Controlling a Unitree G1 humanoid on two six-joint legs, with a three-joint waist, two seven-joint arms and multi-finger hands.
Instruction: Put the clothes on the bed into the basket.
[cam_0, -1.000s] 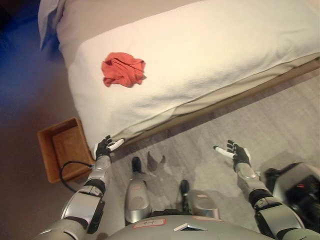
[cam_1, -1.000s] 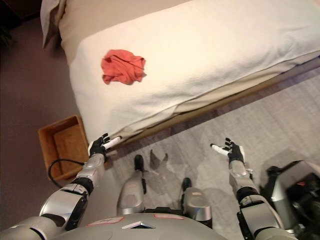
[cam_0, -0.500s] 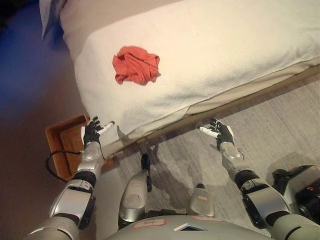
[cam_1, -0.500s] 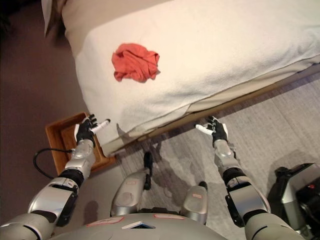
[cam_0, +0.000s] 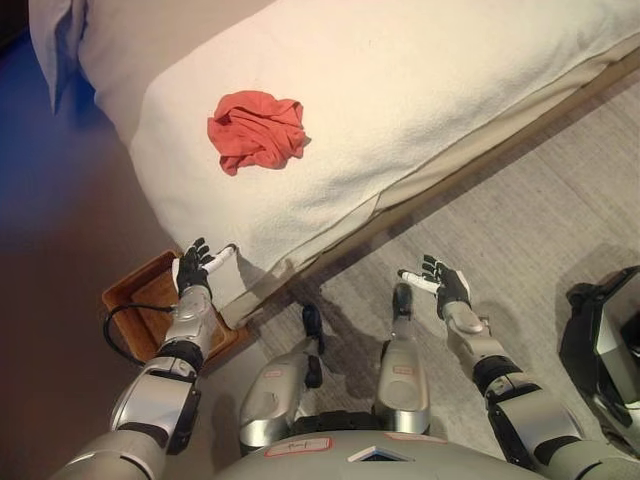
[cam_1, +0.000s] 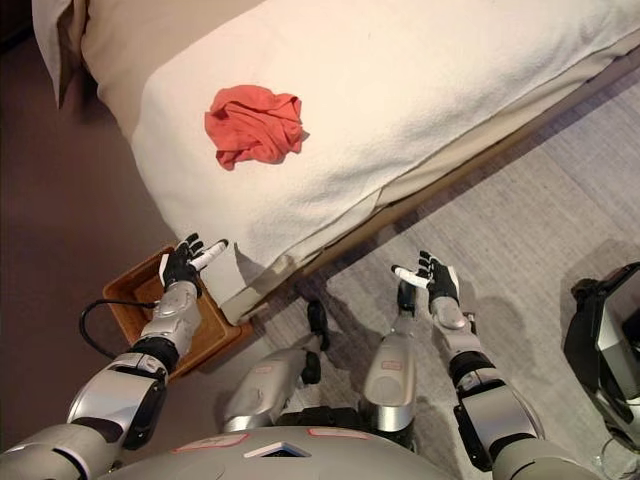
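Observation:
A crumpled red cloth (cam_0: 256, 130) lies on the white blanket of the bed (cam_0: 420, 90), near the bed's left corner. A brown basket (cam_1: 205, 330) sits on the floor at that corner, partly hidden behind my left arm. My left hand (cam_0: 194, 270) is open, held above the basket and just left of the bed corner, well short of the cloth. My right hand (cam_0: 441, 285) is open too, palm facing inward over the grey rug in front of the bed's long side. Neither hand holds anything.
The bed's overhanging blanket edge (cam_0: 330, 235) runs diagonally between my hands. A grey rug (cam_0: 520, 230) covers the floor on the right. A dark machine (cam_0: 605, 350) stands at the right edge. A pillow corner (cam_0: 60, 40) hangs at the top left.
The camera has shifted, so the whole scene sits differently. Both hands stay open and empty; the right hand has dropped away from the bed edge. The cloth lies unmoved on the bed.

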